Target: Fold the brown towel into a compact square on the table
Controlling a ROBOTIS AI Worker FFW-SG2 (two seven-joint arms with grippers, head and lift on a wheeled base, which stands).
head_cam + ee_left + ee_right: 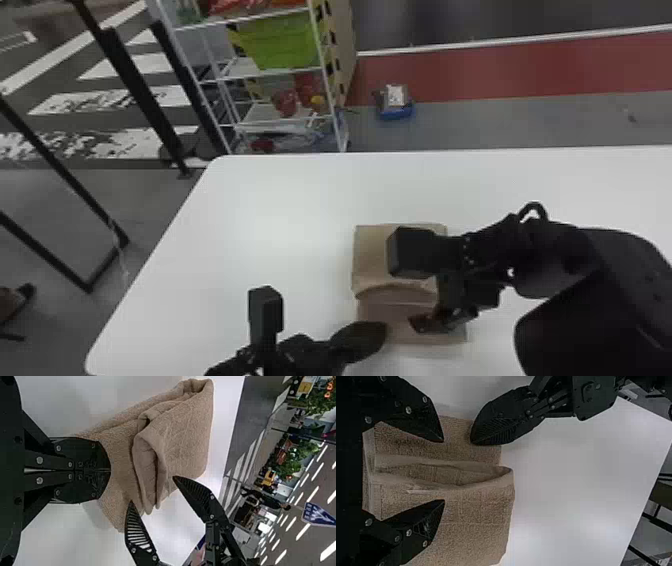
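The brown towel (372, 257) lies folded on the table, with a raised rounded fold crossing its middle and a flatter part nearer the robot. At this flatter part's left edge is my left gripper (384, 327), and over its right side is my right gripper (431, 322). In the left wrist view the left gripper (110, 470) is shut over the towel (186, 439), no cloth visible between its fingers. The right wrist view has the right gripper (443, 471) open above the towel (474, 514), its fingers on either side of the loose fold.
The white table (280, 200) extends beyond the towel on all sides. Past its far edge stand a wire shelf (270, 70) with a green bin and a small blue-and-grey object (395, 102) on the floor. Black metal frames rise at the left.
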